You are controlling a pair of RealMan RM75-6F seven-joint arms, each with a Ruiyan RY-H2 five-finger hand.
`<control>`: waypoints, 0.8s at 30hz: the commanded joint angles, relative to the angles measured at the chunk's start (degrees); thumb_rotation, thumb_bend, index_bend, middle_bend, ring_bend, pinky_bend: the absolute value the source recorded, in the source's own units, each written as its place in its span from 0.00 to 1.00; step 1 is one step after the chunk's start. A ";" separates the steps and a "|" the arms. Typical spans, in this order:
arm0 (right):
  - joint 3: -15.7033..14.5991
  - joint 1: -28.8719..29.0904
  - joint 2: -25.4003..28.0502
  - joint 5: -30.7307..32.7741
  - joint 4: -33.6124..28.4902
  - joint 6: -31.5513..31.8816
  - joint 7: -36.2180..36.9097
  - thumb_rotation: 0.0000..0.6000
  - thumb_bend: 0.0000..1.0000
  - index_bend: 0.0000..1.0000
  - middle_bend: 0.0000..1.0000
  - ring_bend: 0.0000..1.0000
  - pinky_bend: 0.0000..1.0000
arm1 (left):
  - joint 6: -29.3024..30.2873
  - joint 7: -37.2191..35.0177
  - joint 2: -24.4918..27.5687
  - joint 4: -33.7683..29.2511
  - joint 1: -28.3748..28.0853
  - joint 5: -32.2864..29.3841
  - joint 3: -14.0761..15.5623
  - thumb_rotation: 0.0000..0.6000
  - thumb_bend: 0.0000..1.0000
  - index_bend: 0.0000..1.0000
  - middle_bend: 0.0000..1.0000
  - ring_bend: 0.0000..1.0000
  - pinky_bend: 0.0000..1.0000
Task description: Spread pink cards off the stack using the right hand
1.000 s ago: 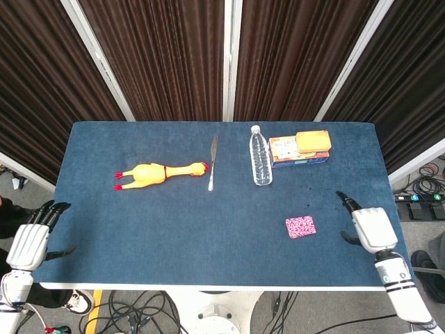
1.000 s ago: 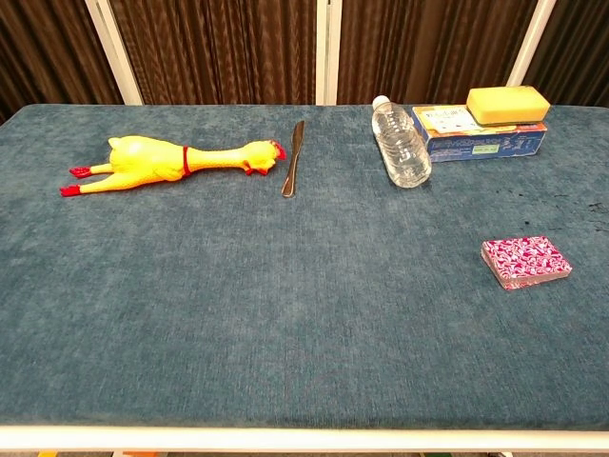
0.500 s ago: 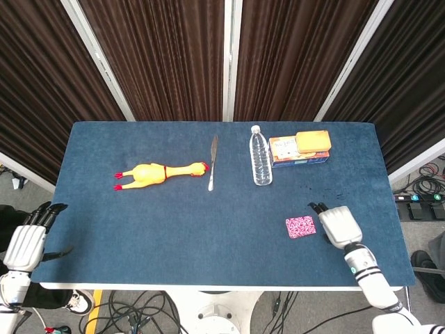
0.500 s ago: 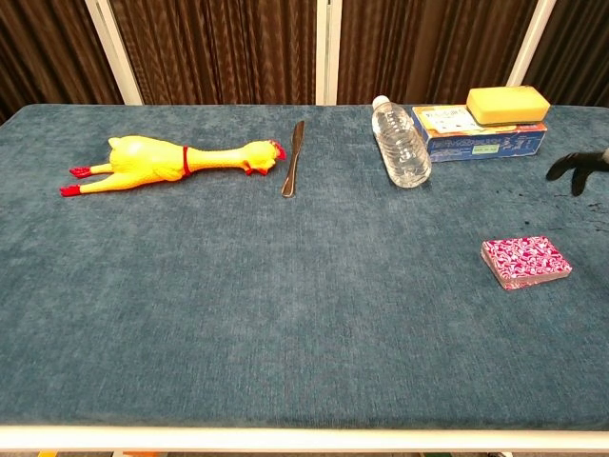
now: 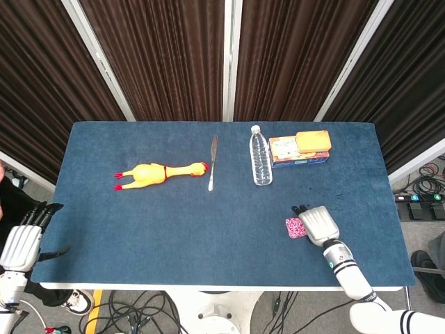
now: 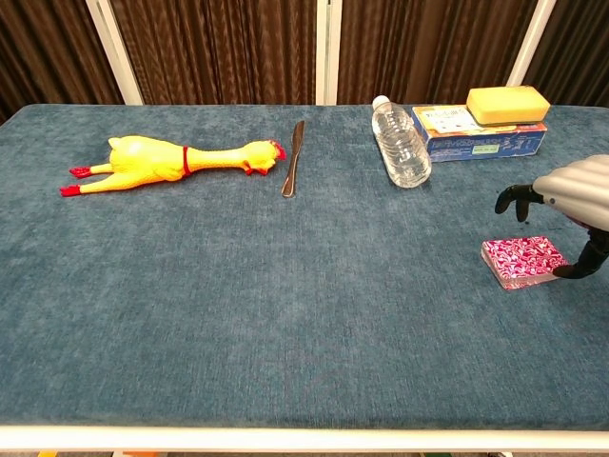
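- right hand [image 6: 574,195] hangs over the pink cards [image 6: 524,261], fingers loose and apart, holding nothing
- stack looks squared up underneath it, nothing fanned out yet, so the spreading is all left to do

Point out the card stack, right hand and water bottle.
card stack [image 6: 525,261], chest view, middle of the pink top card
right hand [image 5: 319,224], head view, back of the hand
water bottle [image 5: 261,160], head view, mid-body of the clear plastic
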 commanded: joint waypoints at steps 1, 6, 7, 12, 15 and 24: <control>-0.22 0.32 -0.44 0.12 0.49 0.22 0.21 1.00 0.09 0.25 0.28 0.83 0.92 | -0.08 -0.22 -0.05 0.14 0.00 -0.07 -0.03 1.00 0.03 0.16 0.16 0.06 0.18; -0.54 0.61 -0.96 -0.32 1.39 0.83 1.43 1.00 0.09 0.26 0.28 0.83 0.92 | -0.25 -0.56 -0.21 0.49 0.04 -0.10 0.04 1.00 0.03 0.16 0.16 0.06 0.18; -0.60 0.64 -0.99 -0.36 1.49 0.91 1.63 1.00 0.09 0.26 0.28 0.83 0.92 | -0.26 -0.60 -0.22 0.55 0.04 -0.10 0.04 1.00 0.03 0.16 0.16 0.06 0.18; -0.93 0.75 -1.28 -0.87 2.19 1.45 2.86 1.00 0.09 0.27 0.29 0.83 0.92 | -0.24 -0.67 -0.25 0.65 -0.01 -0.07 -0.05 1.00 0.03 0.16 0.16 0.06 0.18; -1.18 0.71 -1.64 -1.38 2.94 1.59 4.07 1.00 0.09 0.28 0.31 0.83 0.92 | -0.28 -0.65 -0.30 0.69 0.00 -0.03 0.00 1.00 0.03 0.16 0.16 0.06 0.18; -1.92 1.00 -2.22 -0.99 4.10 0.94 5.14 1.00 0.09 0.28 0.33 0.83 0.92 | -0.36 -0.59 -0.30 0.68 -0.02 0.03 0.03 1.00 0.03 0.16 0.15 0.06 0.18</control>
